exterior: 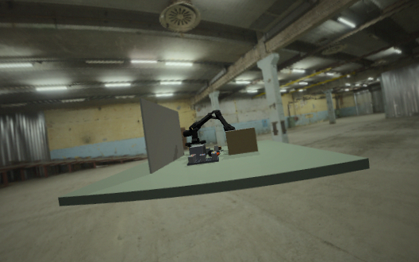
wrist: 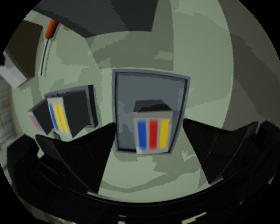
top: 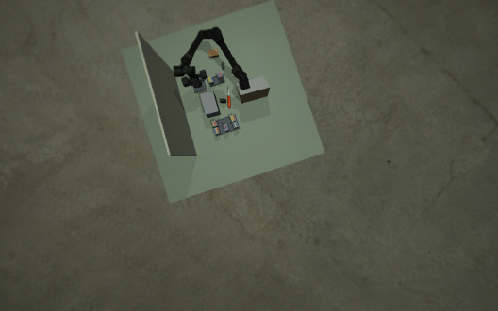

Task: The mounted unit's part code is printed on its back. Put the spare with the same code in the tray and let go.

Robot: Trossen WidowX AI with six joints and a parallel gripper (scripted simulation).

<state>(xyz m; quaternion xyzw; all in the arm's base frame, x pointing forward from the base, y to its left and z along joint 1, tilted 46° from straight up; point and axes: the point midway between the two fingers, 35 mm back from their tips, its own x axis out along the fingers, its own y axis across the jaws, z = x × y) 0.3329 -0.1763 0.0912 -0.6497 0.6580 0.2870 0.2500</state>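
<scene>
A spare (wrist: 153, 134) with blue, red and yellow stripes on its pale face sits in the grey tray (wrist: 133, 87) (top: 201, 89), towards the near end in the wrist view. My gripper (wrist: 150, 124) (top: 195, 79) is open around it, one finger on each side, with a gap at both. A smaller holder (wrist: 92, 107) (top: 216, 81) beside the tray carries two striped units. A wider rack (top: 224, 124) carries several striped units. I cannot tell which unit is the mounted one, and no printed code is readable.
A tall panel (top: 163, 94) (exterior: 161, 136) stands on one side. A grey box (top: 209, 103) stands between the tray and the rack, with a screwdriver (top: 229, 101) (wrist: 51, 29) near it. The arm rises from a brown-sided block (top: 255, 93) (exterior: 242, 142). A small orange-brown block (top: 213, 54) lies farther back.
</scene>
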